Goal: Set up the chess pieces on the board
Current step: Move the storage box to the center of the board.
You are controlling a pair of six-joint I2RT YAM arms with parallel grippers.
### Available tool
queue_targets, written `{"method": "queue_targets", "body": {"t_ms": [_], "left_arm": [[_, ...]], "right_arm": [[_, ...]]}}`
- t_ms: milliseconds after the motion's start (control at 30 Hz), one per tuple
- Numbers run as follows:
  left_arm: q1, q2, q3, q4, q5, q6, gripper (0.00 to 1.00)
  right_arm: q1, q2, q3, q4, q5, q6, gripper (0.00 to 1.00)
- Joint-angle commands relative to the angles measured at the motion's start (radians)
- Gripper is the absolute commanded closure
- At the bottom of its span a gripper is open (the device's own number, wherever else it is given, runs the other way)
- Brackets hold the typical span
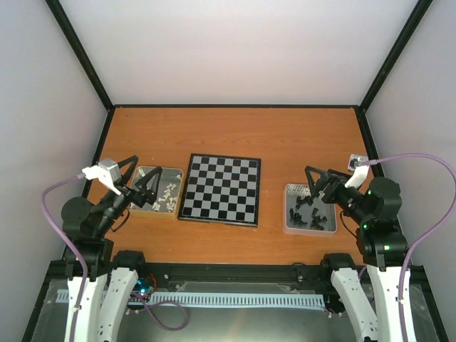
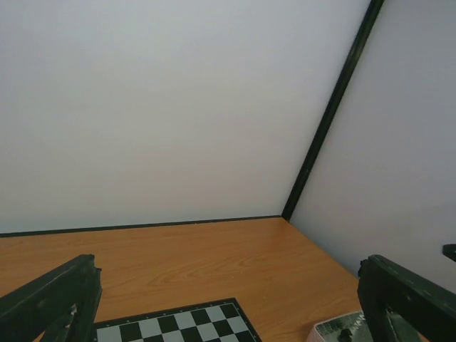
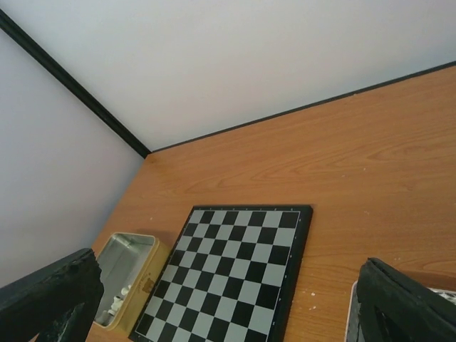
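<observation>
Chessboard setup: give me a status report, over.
Left jaws and right jaws wide open, empty. Board bare; white pieces in left tin, black pieces in right tin. Nothing between tins and board.

- No text, label, brand, number or sign can be read in any of the three views.
- The flat square chessboard with black and pale grey chequers [image 1: 220, 189] has a thin black rim, seen too small to tell whether it carries markings.
- The small pale block [image 1: 358, 162], right of the chessboard, is too blurred to read.
</observation>
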Motion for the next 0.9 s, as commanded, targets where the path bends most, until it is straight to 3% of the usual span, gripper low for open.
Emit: {"method": "queue_targets", "body": {"t_ms": [0,267,433,633,867], "left_arm": [[0.01,-0.016,-0.02,0.037,0.103,-0.006,0.0],[-0.018,0.005,-0.176,0.261,0.413,-0.109,0.0],[-0.04,0.026,-0.189,0.253,0.463,-0.105,0.0],[-0.049,0.108,-0.129,0.109,0.437,-0.071,0.0],[-0.049,0.184,-0.094,-0.093,0.289,-0.052,0.0]], "right_arm": [[-0.01,-0.001,-0.032,-0.026,-0.038,0.013,0.03],[-0.009,0.081,-0.087,-0.074,-0.293,-0.048,0.05],[0.01,0.098,-0.128,-0.076,-0.365,-0.049,0.06],[0.069,0.114,-0.166,-0.129,-0.289,-0.02,0.07],[0.242,0.146,-0.188,-0.238,-0.009,0.067,0.1]]}}
